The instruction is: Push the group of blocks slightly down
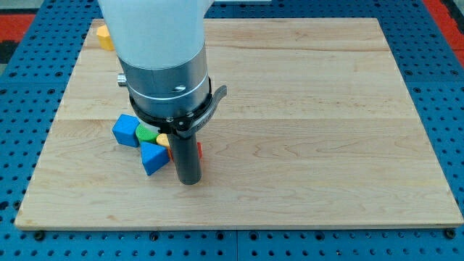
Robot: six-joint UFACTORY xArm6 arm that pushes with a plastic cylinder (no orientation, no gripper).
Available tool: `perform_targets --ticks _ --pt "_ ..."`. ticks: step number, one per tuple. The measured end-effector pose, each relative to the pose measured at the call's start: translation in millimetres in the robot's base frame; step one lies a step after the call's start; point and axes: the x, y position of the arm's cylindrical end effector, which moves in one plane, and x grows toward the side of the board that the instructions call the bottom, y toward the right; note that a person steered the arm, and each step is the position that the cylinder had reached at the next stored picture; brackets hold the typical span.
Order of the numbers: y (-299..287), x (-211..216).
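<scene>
A tight group of blocks lies left of the board's centre: a blue cube (126, 130) at the group's left, a green block (148, 133) to the right of it, a blue triangular block (153, 157) at the group's bottom, a yellow block (163, 139) and a red block (199, 151), both mostly hidden by the rod. My tip (188, 181) rests on the board just right of the blue triangular block, at the group's lower right edge. The arm's body hides what lies above the group.
A yellow-orange block (105, 36) sits alone near the board's top left corner, partly behind the arm. The wooden board (326, 123) lies on a blue perforated table (442, 87).
</scene>
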Motion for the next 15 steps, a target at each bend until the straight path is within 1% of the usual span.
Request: perform_targets --ticks 2,5,6,8,9,10,11,12,13,14,15 --pt "-5 -12" --pt "58 -4" --pt "50 -33" --pt "20 -114" --pt "-17 -159" --pt "-47 -184" --pt "-71 -192" --pt "-92 -179" --pt "-91 -172" --pt "-55 -198" --pt "-6 -186"
